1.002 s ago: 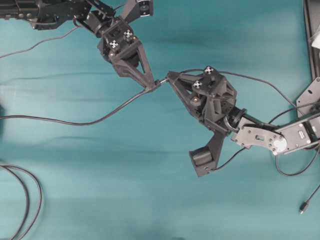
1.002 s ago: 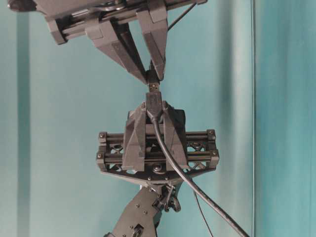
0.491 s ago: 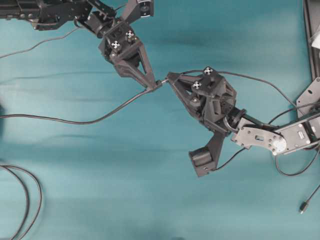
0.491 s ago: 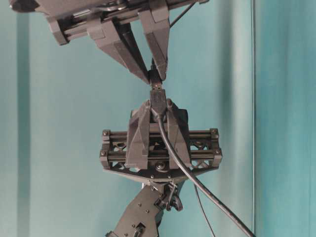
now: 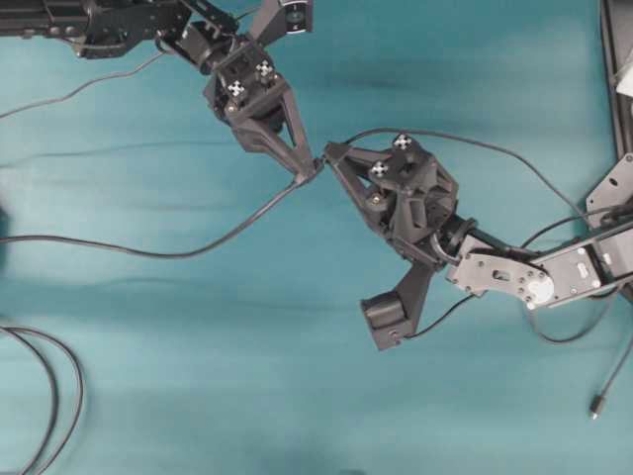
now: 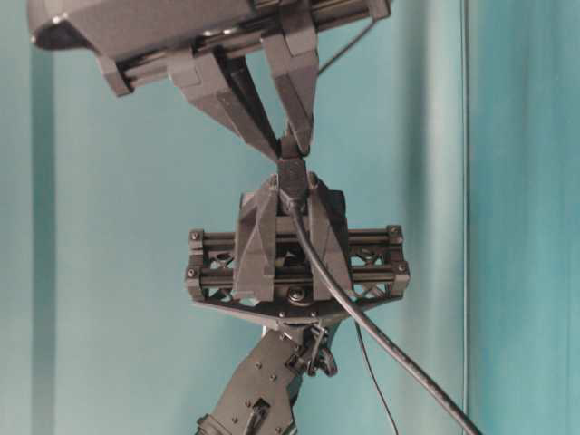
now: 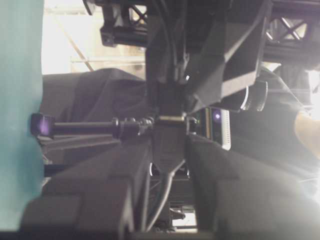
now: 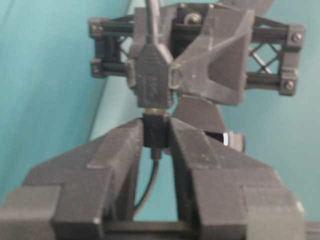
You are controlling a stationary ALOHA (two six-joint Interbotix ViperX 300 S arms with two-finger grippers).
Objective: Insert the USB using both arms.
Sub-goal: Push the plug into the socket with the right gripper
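Observation:
Both arms meet tip to tip above the teal table. My right gripper is shut on the short dark collar of the USB, whose thin cable arcs back over the arm. My left gripper is shut on the dark rounded socket, its thicker cable trailing left. Collar and socket butt together. Only a thin silvery strip of the plug shows.
A doubled looped black cable lies at the bottom left. A loose cable end lies at the bottom right. Black equipment stands at the right edge. A thin wire runs from the left arm to the left edge.
The gap between the two grippers has closed. The silvery plug, bare between the tips a second ago, now sits almost wholly inside the socket. Both grippers drifted slightly toward each other.

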